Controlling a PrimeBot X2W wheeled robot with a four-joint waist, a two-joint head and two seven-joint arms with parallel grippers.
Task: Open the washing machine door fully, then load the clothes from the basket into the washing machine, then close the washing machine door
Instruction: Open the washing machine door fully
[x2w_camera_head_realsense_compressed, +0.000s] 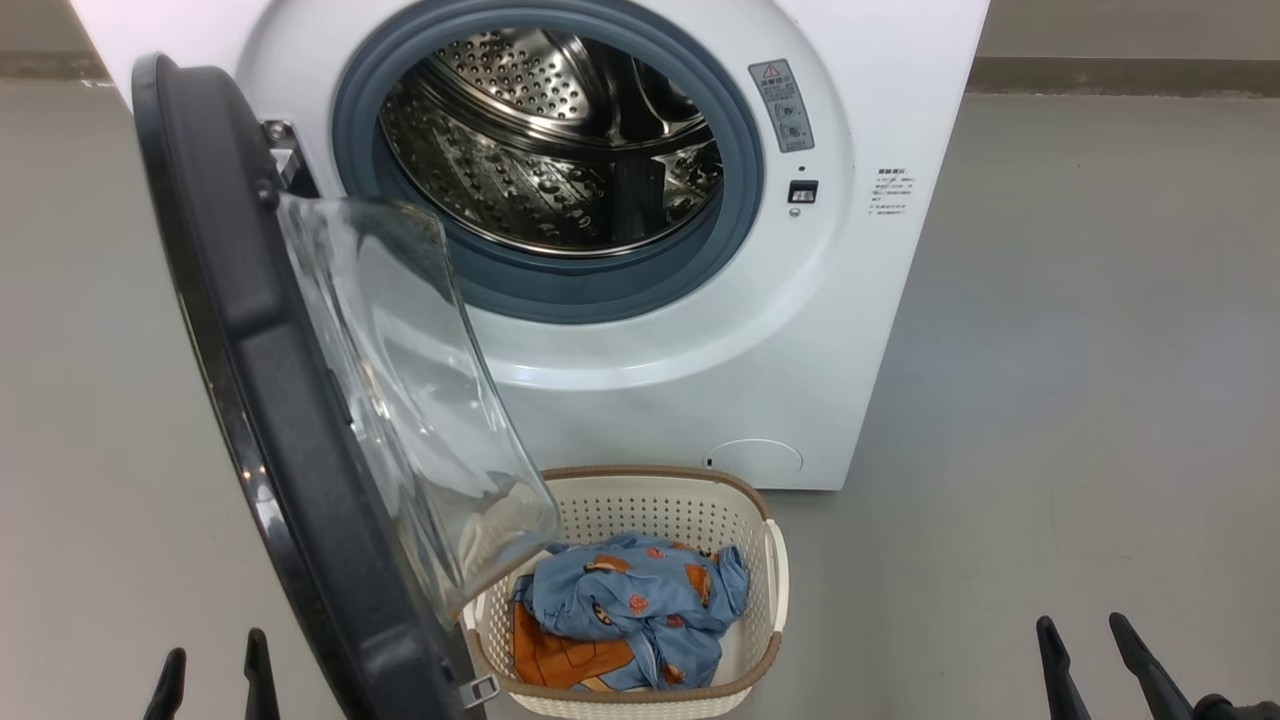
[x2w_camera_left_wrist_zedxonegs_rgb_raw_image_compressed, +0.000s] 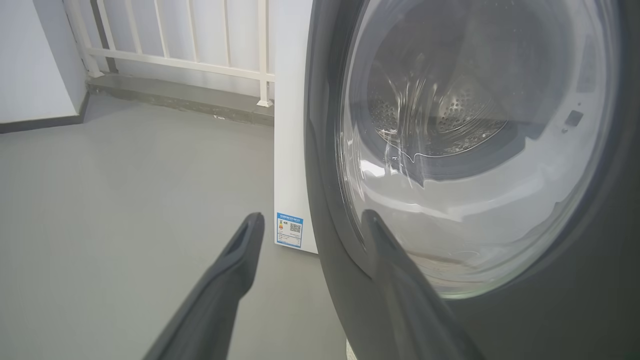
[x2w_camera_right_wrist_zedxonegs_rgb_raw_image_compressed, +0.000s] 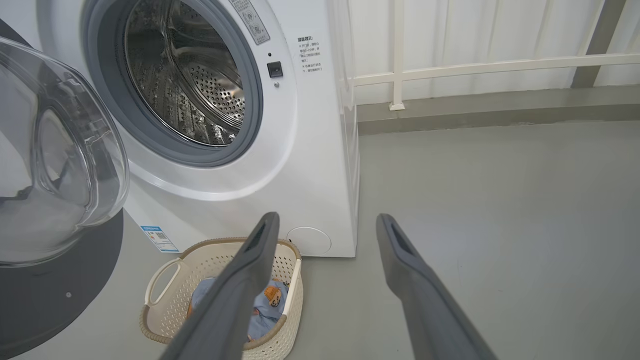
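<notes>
1. The washing machine door (x2w_camera_head_realsense_compressed: 270, 400) is swung out to the left and toward the near side. Its glass bowl (x2w_camera_head_realsense_compressed: 400, 400) hangs over the far left corner of the basket (x2w_camera_head_realsense_compressed: 650, 505).
2. The basket sits on the floor (x2w_camera_head_realsense_compressed: 1050, 350), just in front of the washing machine (x2w_camera_head_realsense_compressed: 700, 400). The clothes (x2w_camera_head_realsense_compressed: 630, 600) lie inside it, blue on top and orange under, with a bit of white seen through the glass.
3. The left gripper (x2w_camera_head_realsense_compressed: 216, 645) is low at the near left. Its fingers are spread wide and hold nothing. One finger is very close to the door's outer side, and I cannot tell if it touches.
4. The right gripper (x2w_camera_head_realsense_compressed: 1082, 620) is low at the near right, also spread wide with nothing in it.
5. The door stands between the left gripper and the basket, so the right gripper likely has the easier way in.
6. An arm reaching down could bump the glass bowl and push the door.
7. The basket looks light, so a tug on the clothes could drag it or tip it.
8. Clothes could slip to the floor or catch on the grey rubber ring (x2w_camera_head_realsense_compressed: 600, 285) around the drum (x2w_camera_head_realsense_compressed: 560, 150).
9. A piece left hanging out would get pinched when the door shuts.
10. A white railing (x2w_camera_right_wrist_zedxonegs_rgb_raw_image_compressed: 450, 70) stands far behind. A blue sticker (x2w_camera_left_wrist_zedxonegs_rgb_raw_image_compressed: 289, 230) sits low on the machine.
</notes>
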